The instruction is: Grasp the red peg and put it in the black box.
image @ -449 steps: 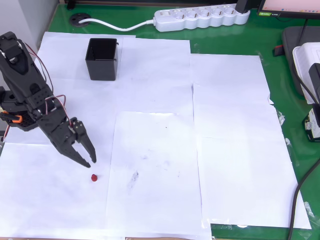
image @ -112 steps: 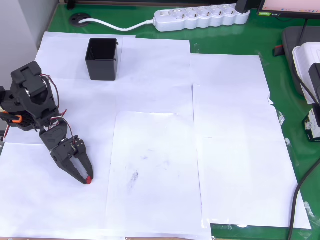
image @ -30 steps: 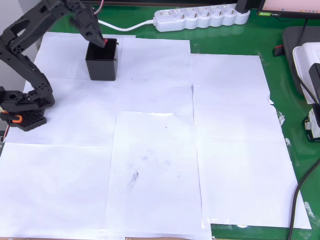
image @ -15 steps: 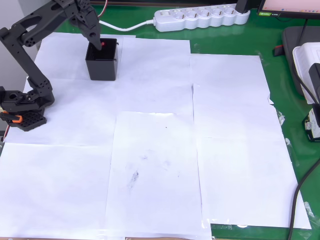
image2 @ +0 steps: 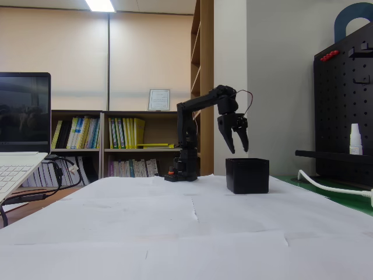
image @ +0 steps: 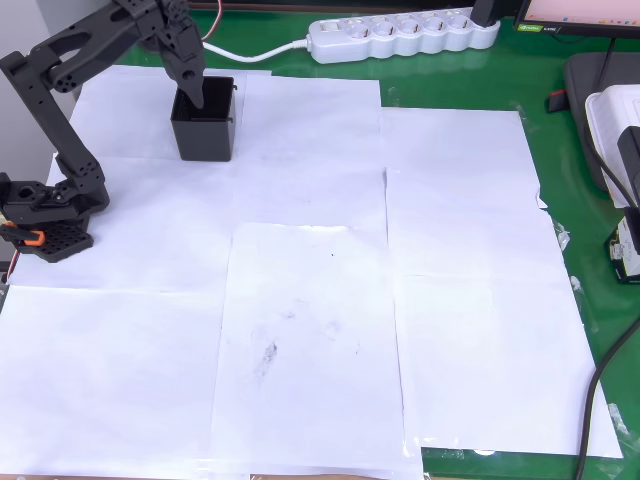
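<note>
While the black arm (image: 60, 120) reaches up and over from its base at the left edge of the overhead view, its end effector (image: 197, 98) points down over the open mouth of the black box (image: 205, 125). Fingers look slightly parted here. No red shows between them, and the box interior is too dark to make out the red peg. Box stands on white paper sheets (image: 300, 300) covering a green table (image: 470, 80). White power strip (image: 400, 33) lies along the far edge, well apart from the box.

Fixed view, side-on, low: arm (image2: 189, 128) stands behind the box (image2: 247, 175), elbow high, end effector (image2: 239, 150) hanging just above the box rim, not touching it. The two fingers are spread apart, nothing held between the tips. Peg not visible; the box walls hide whatever is inside. Laptop (image2: 17, 146) at the left edge, black pegboard (image2: 344, 111) at the right, bookshelves (image2: 116, 146) behind.
</note>
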